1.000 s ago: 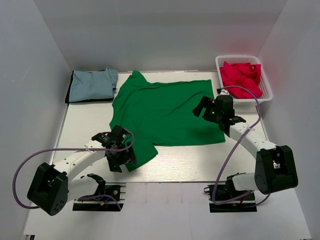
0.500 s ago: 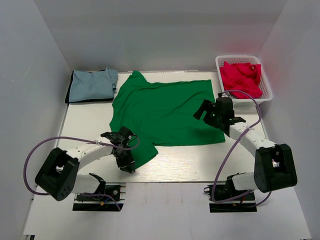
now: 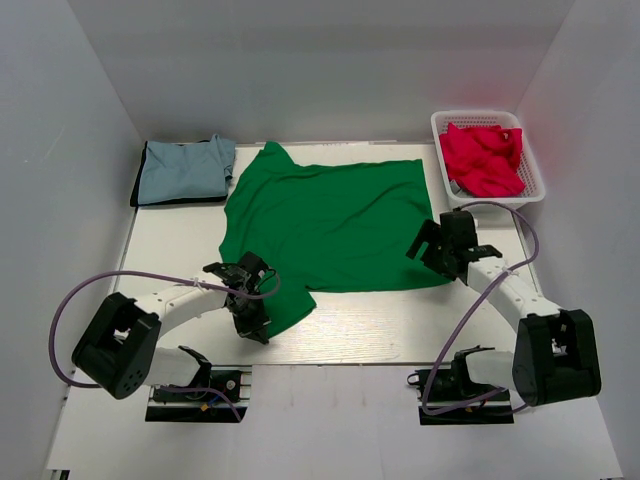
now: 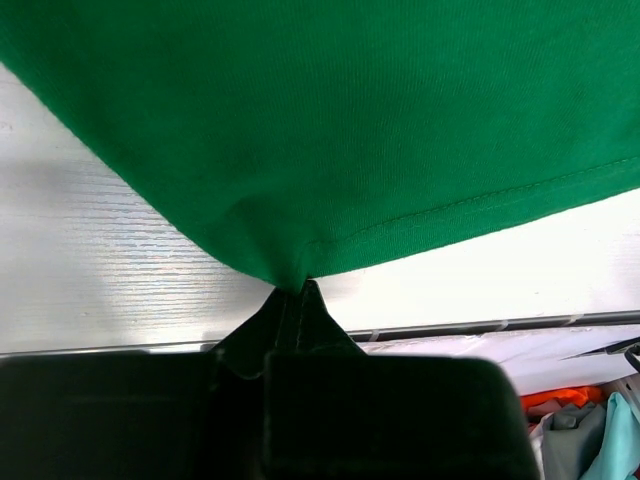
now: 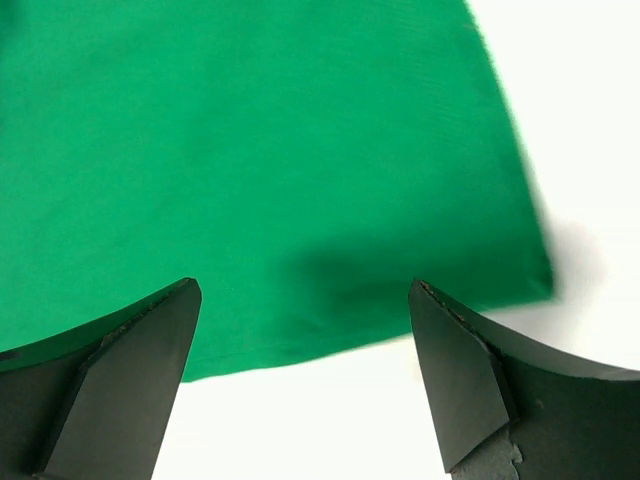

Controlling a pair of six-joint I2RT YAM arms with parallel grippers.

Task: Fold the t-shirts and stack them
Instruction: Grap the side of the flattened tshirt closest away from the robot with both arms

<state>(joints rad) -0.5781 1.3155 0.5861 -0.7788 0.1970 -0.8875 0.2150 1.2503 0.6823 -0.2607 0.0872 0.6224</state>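
A green t-shirt (image 3: pixel 325 225) lies spread flat in the middle of the table. My left gripper (image 3: pixel 258 322) is shut on its near-left edge. In the left wrist view the cloth (image 4: pixel 330 130) puckers into the closed fingertips (image 4: pixel 300 292). My right gripper (image 3: pixel 428 248) hangs open over the shirt's near-right corner. In the right wrist view the hem (image 5: pixel 300 350) runs between the two spread fingers (image 5: pixel 150 340), which hold nothing. A folded light-blue t-shirt (image 3: pixel 185 170) rests on a dark one at the back left. A crumpled red t-shirt (image 3: pixel 483 158) sits in the basket.
The white basket (image 3: pixel 535 190) stands at the back right corner. White walls close in the table at the left, back and right. The table's near edge (image 3: pixel 330 362) runs just in front of the shirt. Loose coloured cloth (image 4: pixel 585 430) shows below that edge.
My left gripper has closed on the green shirt's near-left edge. My right gripper, still open, has moved to the near right along the shirt's right side.
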